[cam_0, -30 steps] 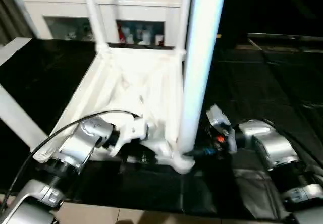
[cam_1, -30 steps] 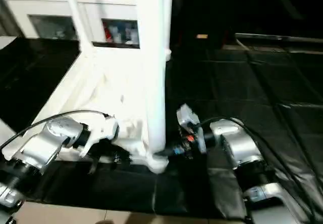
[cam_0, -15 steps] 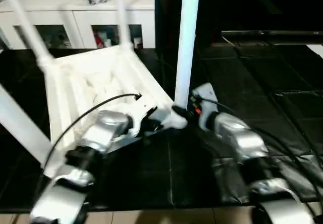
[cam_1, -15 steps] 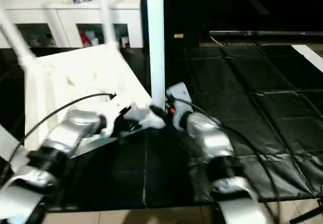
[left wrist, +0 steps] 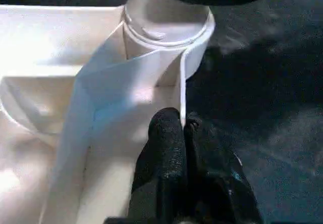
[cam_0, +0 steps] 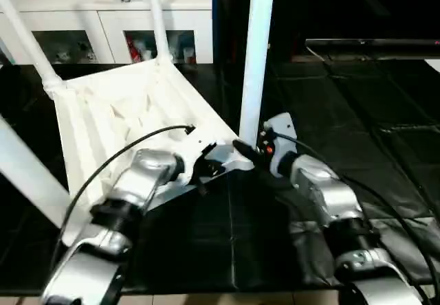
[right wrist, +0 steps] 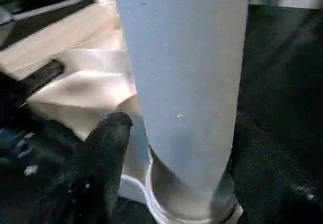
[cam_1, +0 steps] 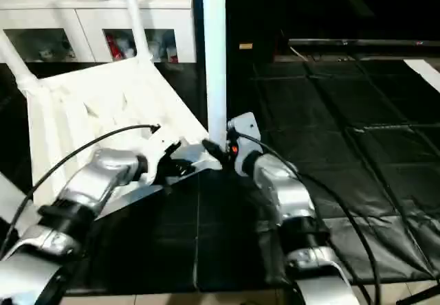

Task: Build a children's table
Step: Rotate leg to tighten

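Note:
The children's table lies upside down on the black mat, its white ribbed top [cam_0: 117,113] tilted, with white tube legs standing up from the corners. The nearest leg [cam_0: 258,58] rises from the near corner socket [cam_0: 240,159]. My left gripper [cam_0: 205,171] is shut on the top's thin rim [left wrist: 182,98] just beside that socket, the rim pinched between its black fingers [left wrist: 164,148]. My right gripper [cam_0: 246,148] is open at the base of this leg [right wrist: 186,82]. One finger [right wrist: 108,143] stands beside the tube with a narrow gap; the other is hidden behind the leg.
Two more legs [cam_0: 155,16] [cam_0: 27,37] stand at the far corners, and another [cam_0: 27,174] slants across at the left. A white cabinet with glass doors [cam_0: 103,3] stands behind the table. Black floor mats [cam_0: 357,113] spread to the right, with pale floor along the near edge.
The camera has swung, so the whole picture shifted. My right gripper's fingers have eased off the leg's base. The left gripper still pinches the rim.

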Motion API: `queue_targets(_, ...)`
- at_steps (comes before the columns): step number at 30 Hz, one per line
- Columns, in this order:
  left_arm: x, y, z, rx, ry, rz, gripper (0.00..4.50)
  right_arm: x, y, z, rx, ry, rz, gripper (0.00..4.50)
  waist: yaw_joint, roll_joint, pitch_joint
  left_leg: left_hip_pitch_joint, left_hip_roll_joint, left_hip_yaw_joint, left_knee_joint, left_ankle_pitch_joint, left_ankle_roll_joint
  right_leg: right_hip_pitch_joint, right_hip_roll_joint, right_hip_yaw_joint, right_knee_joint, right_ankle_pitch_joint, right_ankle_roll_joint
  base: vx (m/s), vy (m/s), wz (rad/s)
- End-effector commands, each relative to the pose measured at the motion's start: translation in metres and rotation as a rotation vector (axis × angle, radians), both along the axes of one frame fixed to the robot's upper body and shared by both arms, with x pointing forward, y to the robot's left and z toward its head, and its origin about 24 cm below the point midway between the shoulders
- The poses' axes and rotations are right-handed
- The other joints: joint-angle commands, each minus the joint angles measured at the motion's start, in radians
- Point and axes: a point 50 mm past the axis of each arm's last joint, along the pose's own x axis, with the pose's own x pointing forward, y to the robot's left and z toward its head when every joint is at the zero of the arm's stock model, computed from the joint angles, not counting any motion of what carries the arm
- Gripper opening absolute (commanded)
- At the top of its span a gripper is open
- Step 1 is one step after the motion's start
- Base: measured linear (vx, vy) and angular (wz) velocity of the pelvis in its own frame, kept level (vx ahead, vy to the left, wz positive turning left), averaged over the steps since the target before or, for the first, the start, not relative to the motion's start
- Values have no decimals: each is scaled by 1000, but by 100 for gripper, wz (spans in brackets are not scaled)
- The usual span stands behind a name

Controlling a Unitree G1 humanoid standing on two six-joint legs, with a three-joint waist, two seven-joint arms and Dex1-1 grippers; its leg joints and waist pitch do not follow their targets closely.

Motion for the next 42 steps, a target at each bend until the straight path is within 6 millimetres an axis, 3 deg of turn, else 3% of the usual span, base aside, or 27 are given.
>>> queue_targets(1,-1,-11,9,-32,-42,-66,0,-11,24,-2,24,18,174,345,8,-7,-68,-18,-11,22,-63,-152,73,74,-39,40,-65,-245,-195,0,0,0)
queue_targets(6,-17,4,10,15,-27,-308,0,-25,-8,8,-38,-39,474,389,25,-8,-66,-15,-3,25,-62,-172,88,71,-39,41,-65,-257,-201,0,0,0)
queue_targets(11,-27,7,10,24,3,-422,0,-28,-20,12,-54,-24,594,394,46,-4,-67,-9,3,26,-63,-179,77,66,-42,42,-61,-267,-213,0,0,0)
queue_targets(13,-32,9,10,36,15,-475,0,-30,-25,14,-48,-11,647,394,55,-1,-70,-3,7,27,-61,-178,77,60,-40,44,-57,-227,-233,0,0,0)
queue_targets(15,-38,12,10,49,27,-532,0,-32,-29,18,-42,9,728,394,59,-3,-68,-7,7,27,-60,-182,78,62,-38,45,-53,-203,-246,0,0,0)
queue_targets(21,-46,17,10,84,39,-602,0,-34,-30,19,-59,38,836,394,69,-10,-67,-12,4,26,-61,-187,65,65,-44,45,-58,-281,-212,0,0,0)
queue_targets(31,-50,16,14,83,34,-631,0,-34,-22,16,-48,49,883,309,78,-10,-71,-14,4,26,-59,-148,62,64,-41,45,-49,-225,-223,0,0,0)
queue_targets(42,-52,16,14,80,35,-638,0,-38,-19,14,-17,75,907,220,77,-6,-69,-13,3,25,-60,-170,55,65,-40,45,-53,-247,-215,0,0,0)
